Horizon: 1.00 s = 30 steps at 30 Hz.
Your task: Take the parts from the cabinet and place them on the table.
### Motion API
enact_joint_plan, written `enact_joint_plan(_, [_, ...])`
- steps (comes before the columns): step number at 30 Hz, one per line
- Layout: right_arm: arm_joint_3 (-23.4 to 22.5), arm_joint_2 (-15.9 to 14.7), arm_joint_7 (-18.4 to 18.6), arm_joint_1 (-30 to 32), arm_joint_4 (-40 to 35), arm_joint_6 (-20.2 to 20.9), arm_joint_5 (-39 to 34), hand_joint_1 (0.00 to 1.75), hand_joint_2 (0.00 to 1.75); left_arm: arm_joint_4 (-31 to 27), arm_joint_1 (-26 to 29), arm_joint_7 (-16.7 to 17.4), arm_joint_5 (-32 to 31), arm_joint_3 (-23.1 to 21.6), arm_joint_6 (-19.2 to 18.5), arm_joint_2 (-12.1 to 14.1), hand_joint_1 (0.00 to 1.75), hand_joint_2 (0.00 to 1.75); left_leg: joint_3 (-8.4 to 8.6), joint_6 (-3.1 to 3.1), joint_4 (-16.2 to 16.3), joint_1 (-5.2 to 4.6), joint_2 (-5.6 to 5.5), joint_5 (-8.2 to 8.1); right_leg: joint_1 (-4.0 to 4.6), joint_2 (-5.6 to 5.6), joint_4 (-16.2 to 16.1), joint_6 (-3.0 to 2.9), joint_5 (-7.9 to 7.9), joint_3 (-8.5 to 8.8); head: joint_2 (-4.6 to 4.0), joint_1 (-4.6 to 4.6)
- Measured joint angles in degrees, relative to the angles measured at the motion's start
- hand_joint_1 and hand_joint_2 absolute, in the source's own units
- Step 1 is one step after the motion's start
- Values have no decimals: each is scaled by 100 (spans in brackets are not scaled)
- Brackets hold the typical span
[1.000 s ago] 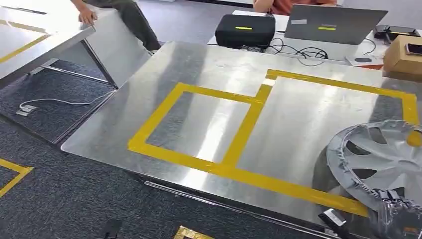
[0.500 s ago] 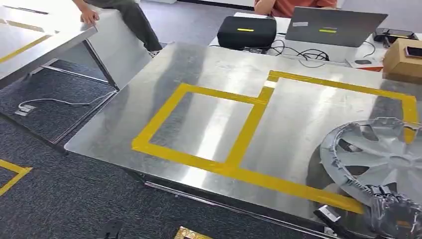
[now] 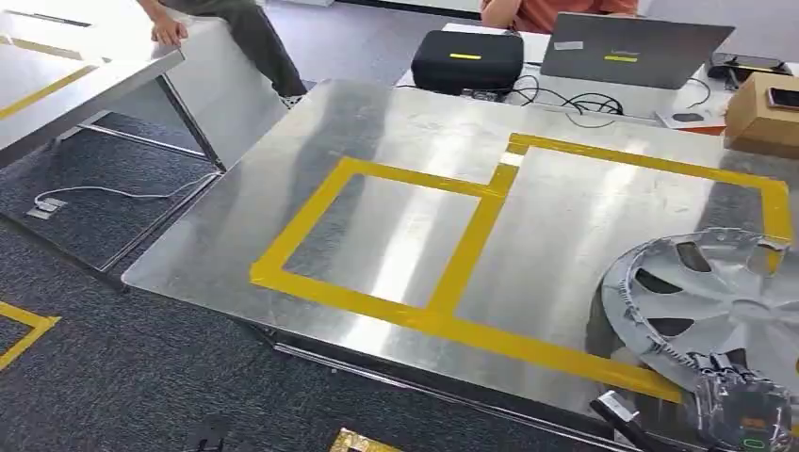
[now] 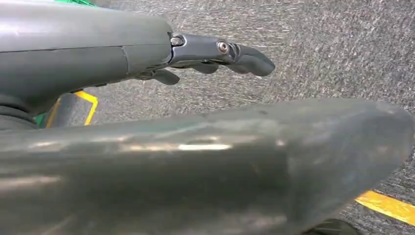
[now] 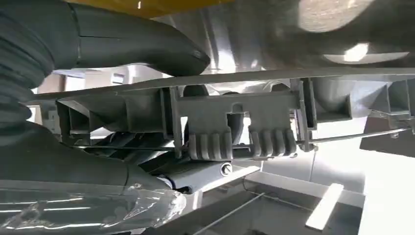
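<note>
Right hand (image 3: 744, 414) grips the hubcap (image 3: 716, 297) rim above the table (image 3: 396, 122).

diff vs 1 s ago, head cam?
The wheel cover, gripped at its rim by the right robot hand, has edged further onto the metal table and lies flatter. The camera shifted slightly. Yellow tape, laptop and black case are unchanged.

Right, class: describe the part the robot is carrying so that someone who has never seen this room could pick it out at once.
Start at the shiny metal table marked with yellow tape rectangles. At its near right corner, over the larger rectangle, is a round silver-grey wheel cover, gripped at its rim by the right hand. Its curved spokes and dark openings set it apart from the black case and laptop beyond the far edge.
</note>
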Motion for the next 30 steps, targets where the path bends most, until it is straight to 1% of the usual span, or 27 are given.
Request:
enact_joint_plan(3, [31,-20,2,0,15,29,-17,175,175,0,0,-44,52,11,-35,0,0,0,0,0,0,0,0,0,0,0,0,0,0,0,0,0])
enact_joint_plan(5, [48,-42,11,5,17,57,-81,175,175,0,0,-184,118,24,-138,0,0,0,4,0,0,0,0,0,0,0,0,0,0,0,0,0])
enact_joint_plan(7, [57,-63,31,36,17,52,-160,175,175,0,0,-429,184,48,-155,-4,0,0,5,0,0,0,0,0,0,-1,0,0,0,0,-2,0])
enact_joint_plan(8, [57,-79,53,76,9,50,-199,175,175,0,1,-615,243,66,-107,-7,0,0,6,0,0,-1,-1,0,0,-1,0,0,0,1,0,-2])
enact_joint_plan(10, [44,-122,94,246,-111,48,-273,175,175,0,2,-1098,347,111,120,-28,0,0,6,1,1,-2,-5,-1,-1,-7,0,3,-2,4,0,0])
enact_joint_plan(11, [37,-138,103,331,-171,48,-295,175,175,0,2,-1218,396,129,173,-31,0,0,6,5,1,-1,-4,-3,-1,-6,0,3,-2,5,-2,2])
enact_joint_plan(15, [24,-177,103,495,-330,70,-345,175,175,0,-1,-1235,470,208,192,-44,0,0,5,12,1,-2,10,-12,-1,13,-2,4,-4,9,0,0])
enact_joint_plan(17, [24,-184,79,497,-348,81,-356,175,175,0,-1,-1141,415,214,210,-50,0,0,5,12,1,-2,13,-12,-1,12,-3,5,-4,10,0,0])
enact_joint_plan(20, [33,-195,-72,444,-345,85,-545,175,175,0,-1,-1084,332,216,205,-50,0,0,6,12,1,-4,13,-11,-3,12,-3,5,-3,14,0,2])
enact_joint_plan(23, [63,-232,-219,230,-256,85,-634,175,175,0,-11,-1043,278,216,179,-50,0,0,9,13,1,-7,19,-10,-6,18,-3,10,1,15,0,0])
enact_joint_plan(30, [278,-262,-402,-470,103,48,-632,175,175,0,-32,-962,164,197,149,-50,0,0,12,16,1,-8,19,-4,-7,16,-2,15,6,16,0,-2])
